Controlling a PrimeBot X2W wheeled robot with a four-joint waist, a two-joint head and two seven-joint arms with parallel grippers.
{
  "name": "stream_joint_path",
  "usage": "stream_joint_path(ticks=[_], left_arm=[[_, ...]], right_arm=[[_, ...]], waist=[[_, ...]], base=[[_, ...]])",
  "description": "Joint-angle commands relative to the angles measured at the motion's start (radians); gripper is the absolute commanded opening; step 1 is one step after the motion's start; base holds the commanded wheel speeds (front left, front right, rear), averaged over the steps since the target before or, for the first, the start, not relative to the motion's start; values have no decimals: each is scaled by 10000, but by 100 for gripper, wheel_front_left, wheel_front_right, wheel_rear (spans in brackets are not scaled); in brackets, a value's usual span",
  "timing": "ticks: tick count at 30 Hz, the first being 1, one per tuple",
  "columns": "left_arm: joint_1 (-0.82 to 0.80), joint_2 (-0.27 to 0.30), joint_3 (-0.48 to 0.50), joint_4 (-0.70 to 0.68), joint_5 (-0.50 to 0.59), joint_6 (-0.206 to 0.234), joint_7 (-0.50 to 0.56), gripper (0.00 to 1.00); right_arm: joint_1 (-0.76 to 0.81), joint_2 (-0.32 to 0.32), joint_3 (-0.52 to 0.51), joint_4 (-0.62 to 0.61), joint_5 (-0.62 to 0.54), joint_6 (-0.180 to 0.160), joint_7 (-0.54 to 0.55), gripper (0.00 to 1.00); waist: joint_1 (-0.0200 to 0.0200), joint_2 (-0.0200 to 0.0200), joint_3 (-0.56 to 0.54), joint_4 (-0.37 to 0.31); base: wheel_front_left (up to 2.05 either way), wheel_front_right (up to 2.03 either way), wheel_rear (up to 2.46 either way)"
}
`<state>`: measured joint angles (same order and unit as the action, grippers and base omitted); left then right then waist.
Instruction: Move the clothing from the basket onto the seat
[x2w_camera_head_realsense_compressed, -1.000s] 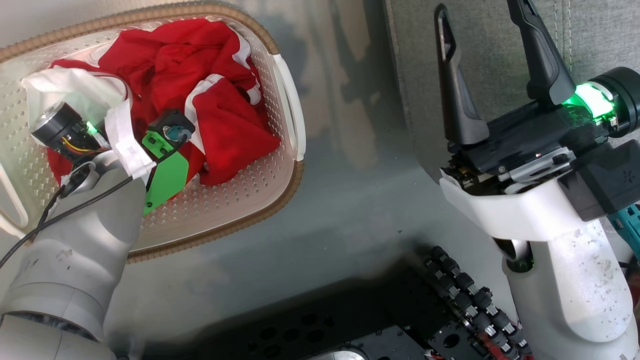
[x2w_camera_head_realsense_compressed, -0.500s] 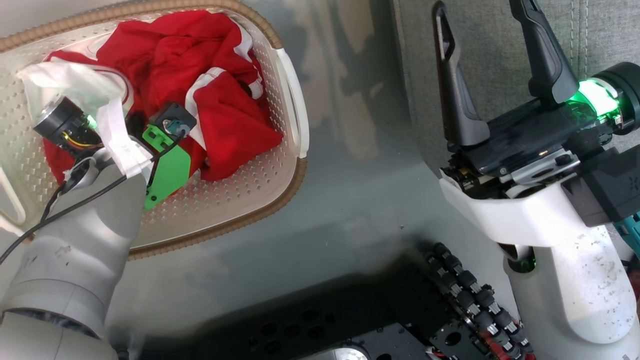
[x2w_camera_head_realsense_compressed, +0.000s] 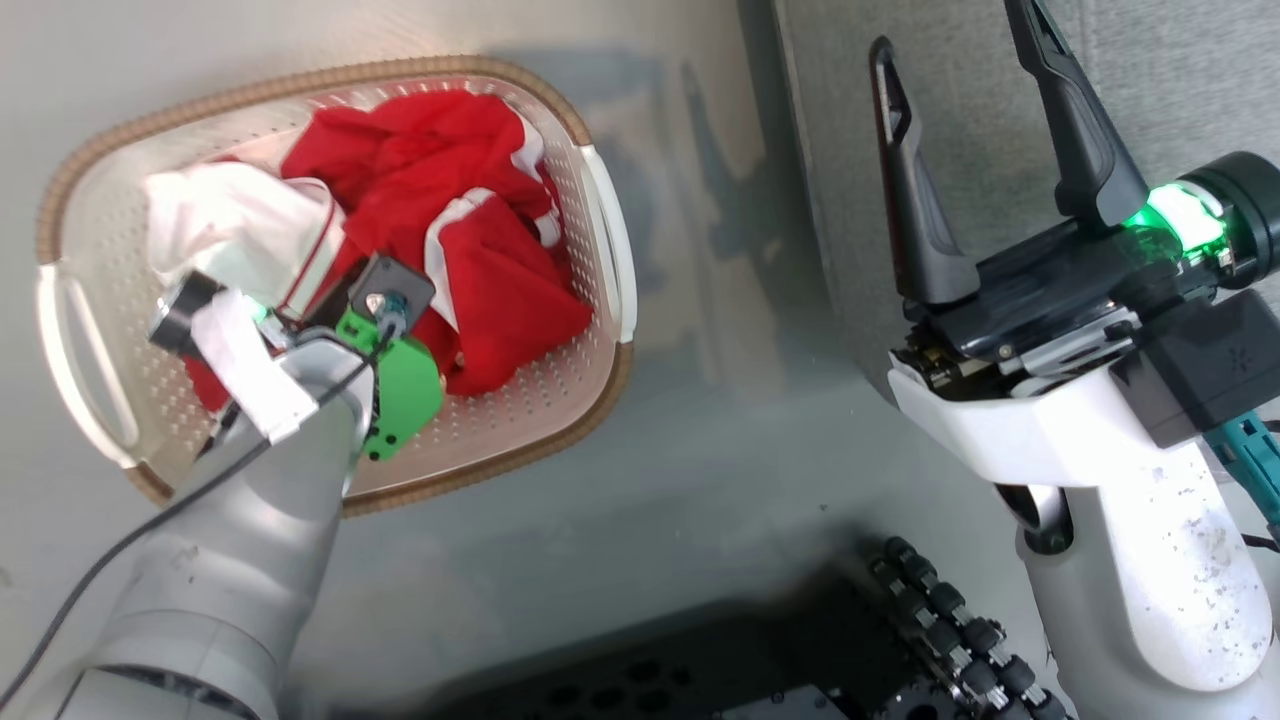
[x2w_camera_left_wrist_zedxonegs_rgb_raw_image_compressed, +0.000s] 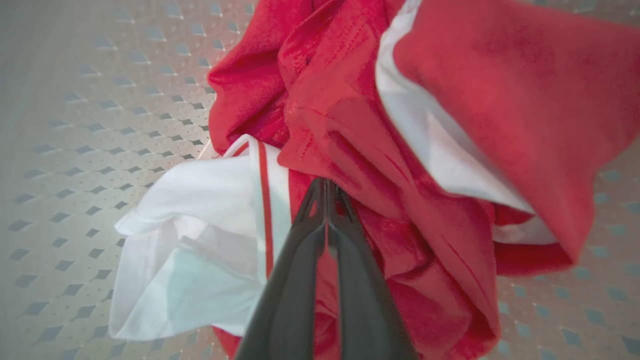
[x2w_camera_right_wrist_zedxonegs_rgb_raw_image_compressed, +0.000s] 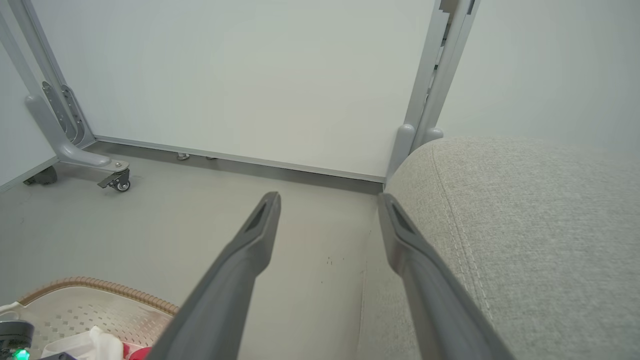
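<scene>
Red-and-white clothing (x2w_camera_head_realsense_compressed: 480, 230), cream perforated basket (x2w_camera_head_realsense_compressed: 520, 400), grey woven seat (x2w_camera_right_wrist_zedxonegs_rgb_raw_image_compressed: 540, 225)

Passable: floor (x2w_camera_head_realsense_compressed: 720, 420) between basket (x2w_camera_head_realsense_compressed: 520, 410) and seat (x2w_camera_head_realsense_compressed: 1200, 80). Basket wall rings clothing (x2w_camera_head_realsense_compressed: 480, 260).

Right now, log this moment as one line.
left gripper: shut on clothing in basket | right gripper: open, empty, by seat | transfer: not yet done

- Head view: steeply downward over basket (x2w_camera_head_realsense_compressed: 320, 78) and seat (x2w_camera_head_realsense_compressed: 1180, 80).
- Left wrist view: close on clothing (x2w_camera_left_wrist_zedxonegs_rgb_raw_image_compressed: 450, 80) inside basket.
- Right wrist view: low, toward wall (x2w_camera_right_wrist_zedxonegs_rgb_raw_image_compressed: 250, 75); shares basket, seat.
</scene>
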<state>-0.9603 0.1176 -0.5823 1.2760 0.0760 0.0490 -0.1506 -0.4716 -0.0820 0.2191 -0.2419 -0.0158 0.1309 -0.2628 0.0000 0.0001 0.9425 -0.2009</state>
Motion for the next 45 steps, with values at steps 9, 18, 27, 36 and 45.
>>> stream_joint_path(ticks=[9,18,27,36,45], left_arm=[[1338,-281,783,-531,-1182,91,-1086,0],[3300,-182,1525,-3504,-2094,152,-1149,0],[5415,-221,2348,-6724,-2609,17,-1151,0],[6717,-372,3142,-9158,-2978,-336,-1140,0],[7291,-588,3514,-10728,-3566,-684,-1140,0]], right_arm=[[898,-128,-66,358,-36,-3,-32,100],[1838,-244,-77,734,-127,-3,-32,100],[3010,-321,3,1055,-165,-3,-31,100],[3969,-209,329,1325,-76,-3,-31,100],[4488,-156,858,1649,284,-3,-31,100]], waist=[[0,-1,-2915,707],[0,-1,-5114,1159],[0,-1,-7231,1421],[0,-1,-8681,1379],[0,-1,-9235,1083]], base=[[0,0,0],[0,0,0],[0,0,0],[0,0,0],[0,0,0]])
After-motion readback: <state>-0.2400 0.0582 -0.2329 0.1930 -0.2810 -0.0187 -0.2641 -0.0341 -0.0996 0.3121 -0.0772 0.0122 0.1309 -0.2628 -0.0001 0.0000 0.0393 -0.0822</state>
